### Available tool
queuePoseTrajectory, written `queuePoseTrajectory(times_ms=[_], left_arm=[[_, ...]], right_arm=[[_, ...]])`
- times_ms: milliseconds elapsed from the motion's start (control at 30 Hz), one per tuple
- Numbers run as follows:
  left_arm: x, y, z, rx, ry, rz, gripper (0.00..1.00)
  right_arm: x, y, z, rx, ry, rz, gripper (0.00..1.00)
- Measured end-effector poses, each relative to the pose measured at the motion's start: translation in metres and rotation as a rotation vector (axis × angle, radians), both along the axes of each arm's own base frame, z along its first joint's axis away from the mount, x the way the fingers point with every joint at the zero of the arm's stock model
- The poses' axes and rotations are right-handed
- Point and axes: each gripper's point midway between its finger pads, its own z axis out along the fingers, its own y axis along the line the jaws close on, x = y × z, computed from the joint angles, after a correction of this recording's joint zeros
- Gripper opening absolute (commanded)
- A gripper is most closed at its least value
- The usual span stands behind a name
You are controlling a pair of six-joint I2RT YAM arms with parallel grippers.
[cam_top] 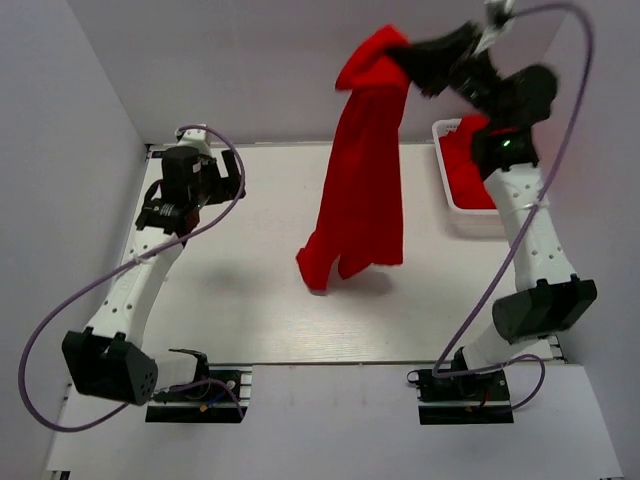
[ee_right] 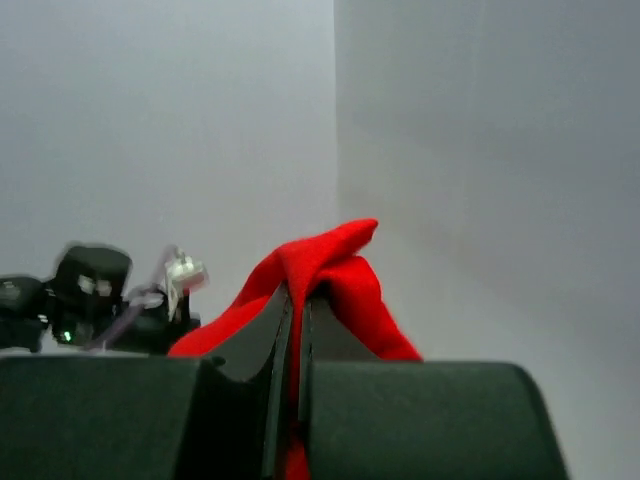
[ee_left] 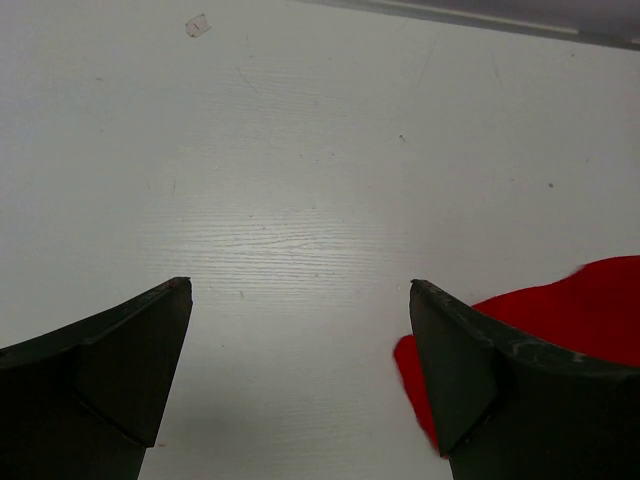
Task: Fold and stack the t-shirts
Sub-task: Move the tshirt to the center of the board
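Note:
One red t-shirt (cam_top: 365,180) hangs in a long bunch from my right gripper (cam_top: 402,55), which is raised high over the back of the table and shut on the cloth's top. Its lower end rests crumpled on the table (cam_top: 250,300). The right wrist view shows the red cloth (ee_right: 325,255) pinched between the closed fingers of that gripper (ee_right: 297,295). My left gripper (cam_top: 228,178) stands open at the back left, well above the table. In its own view the left gripper (ee_left: 300,290) has only bare table between its fingers, and the t-shirt's edge (ee_left: 590,300) lies behind the right finger.
A white basket (cam_top: 447,170) at the back right holds more red t-shirts (cam_top: 472,172), partly hidden by the right arm. White walls close in the table on the left, back and right. The left arm (ee_right: 90,290) shows in the right wrist view.

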Motion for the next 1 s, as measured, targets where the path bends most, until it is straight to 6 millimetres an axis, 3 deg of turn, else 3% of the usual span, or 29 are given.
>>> queuePoseTrajectory(times_ms=[100, 200, 267, 300, 333, 400, 467, 533, 667, 800, 900, 1000], left_arm=[[-0.015, 0.004, 0.008, -0.023, -0.027, 0.025, 1.00], [-0.021, 0.006, 0.012, -0.039, -0.031, 0.038, 1.00], [-0.021, 0.005, 0.008, -0.047, -0.017, 0.042, 1.00], [-0.021, 0.005, 0.002, -0.048, -0.001, 0.042, 1.00], [-0.020, 0.004, -0.004, -0.048, 0.017, 0.042, 1.00], [-0.017, 0.002, -0.019, -0.043, 0.062, 0.041, 1.00], [-0.016, 0.000, -0.036, -0.038, 0.115, 0.039, 1.00], [-0.015, -0.001, -0.049, -0.034, 0.156, 0.035, 1.00], [-0.019, -0.002, -0.059, -0.031, 0.203, 0.029, 1.00], [-0.022, -0.003, -0.061, -0.033, 0.214, 0.024, 1.00], [-0.022, -0.005, -0.061, -0.041, 0.216, 0.019, 1.00], [-0.024, -0.011, -0.064, -0.062, 0.225, -0.010, 1.00]], right_arm=[[0.020, 0.019, -0.128, -0.062, 0.272, 0.059, 0.00], [0.029, 0.031, -0.277, -0.147, 0.592, 0.072, 0.04], [0.015, 0.031, -0.363, -0.206, 0.779, 0.059, 0.40], [0.002, 0.030, -0.403, -0.250, 0.858, 0.050, 0.72], [-0.009, 0.029, -0.428, -0.279, 0.924, 0.048, 0.90], [-0.028, 0.027, -0.464, -0.354, 1.007, 0.032, 0.90], [-0.031, 0.025, -0.467, -0.395, 0.995, -0.008, 0.90], [-0.027, 0.017, -0.456, -0.408, 0.960, -0.082, 0.90], [0.001, -0.006, -0.406, -0.380, 0.858, -0.291, 0.90], [0.013, -0.027, -0.365, -0.338, 0.776, -0.435, 0.90], [0.011, -0.038, -0.362, -0.344, 0.777, -0.495, 0.90], [0.010, -0.047, -0.375, -0.375, 0.817, -0.541, 0.90]])
